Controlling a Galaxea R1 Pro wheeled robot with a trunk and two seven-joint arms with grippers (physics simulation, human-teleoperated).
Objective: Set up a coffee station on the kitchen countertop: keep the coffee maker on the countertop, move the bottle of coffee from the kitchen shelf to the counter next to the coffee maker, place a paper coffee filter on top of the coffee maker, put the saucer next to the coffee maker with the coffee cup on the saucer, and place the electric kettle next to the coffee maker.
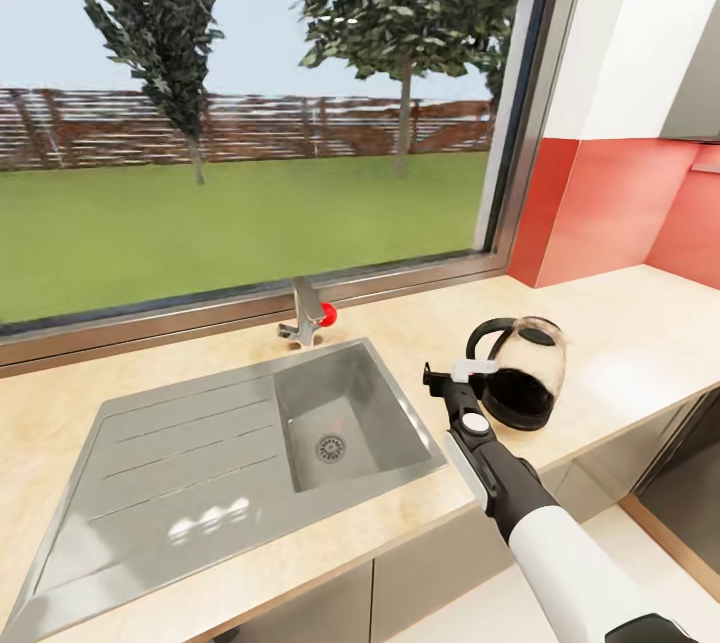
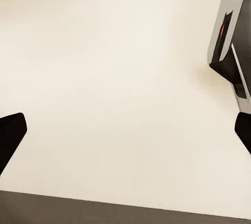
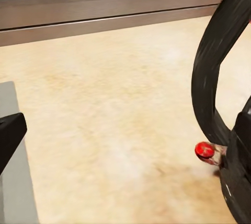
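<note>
Glass electric kettle (image 1: 525,373), rounded, upright on speckled beige counter (image 1: 620,333), right of frame; loop handle toward right gripper (image 1: 462,375), jaws spread beside it; left gripper (image 2: 125,130) spread wide.

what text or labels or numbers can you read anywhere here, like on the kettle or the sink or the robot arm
None: no readable words, brand marks or numbers in any view.
The electric kettle: plain glass and black, no label visible.
The sink and tap: unmarked; the tap has a red knob only.
The right gripper: white and black, no lettering visible.
</note>
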